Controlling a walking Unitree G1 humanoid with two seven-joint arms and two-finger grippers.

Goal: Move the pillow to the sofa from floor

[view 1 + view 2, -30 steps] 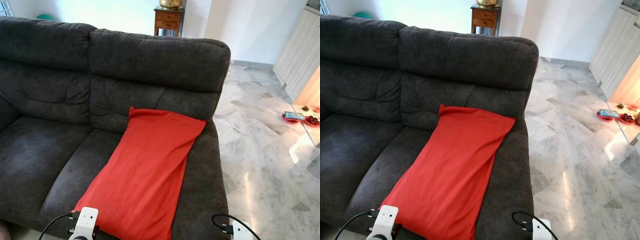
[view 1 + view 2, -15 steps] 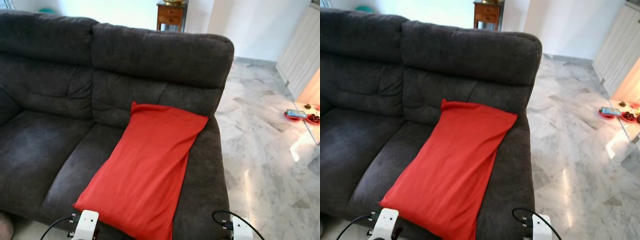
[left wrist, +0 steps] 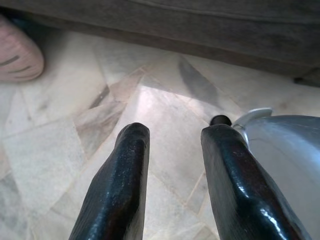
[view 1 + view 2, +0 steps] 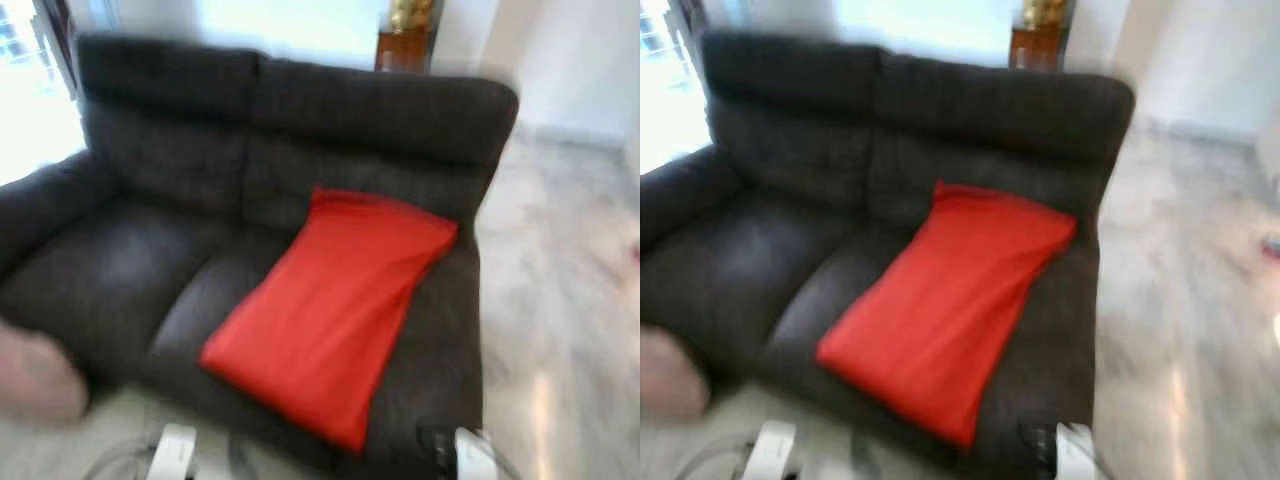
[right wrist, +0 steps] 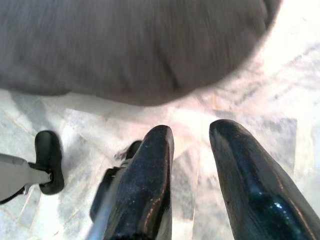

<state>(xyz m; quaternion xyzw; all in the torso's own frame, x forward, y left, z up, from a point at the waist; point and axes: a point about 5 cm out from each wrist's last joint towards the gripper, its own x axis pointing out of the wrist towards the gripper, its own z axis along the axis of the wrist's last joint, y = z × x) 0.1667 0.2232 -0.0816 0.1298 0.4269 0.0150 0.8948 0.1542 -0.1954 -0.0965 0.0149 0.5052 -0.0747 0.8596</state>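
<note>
1. Pale marble floor, bright window to the robot's left; a dark grey sofa stands ahead. Head views are blurred.
2. The red pillow lies slantwise across the right-hand seat, its upper end against the backrest, its lower corner at the front edge of the seat. It rests fully on the sofa, off the floor.
3. A pinkish rounded thing sits on the floor beside the sofa base at the robot's left; possibly a second cushion, too blurred to say.
4. Judgement: the placing looks done. What remains is to stand clear cleanly, arms low and away from the seat front, so nothing drags the pillow's overhanging corner off.
5. Left hand: fingers narrowly parted, nothing between them, pointing down at bare floor just in front of the sofa base.
6. Right hand: fingers likewise narrowly apart and holding nothing, above the floor just beside the sofa's rounded front corner.
</note>
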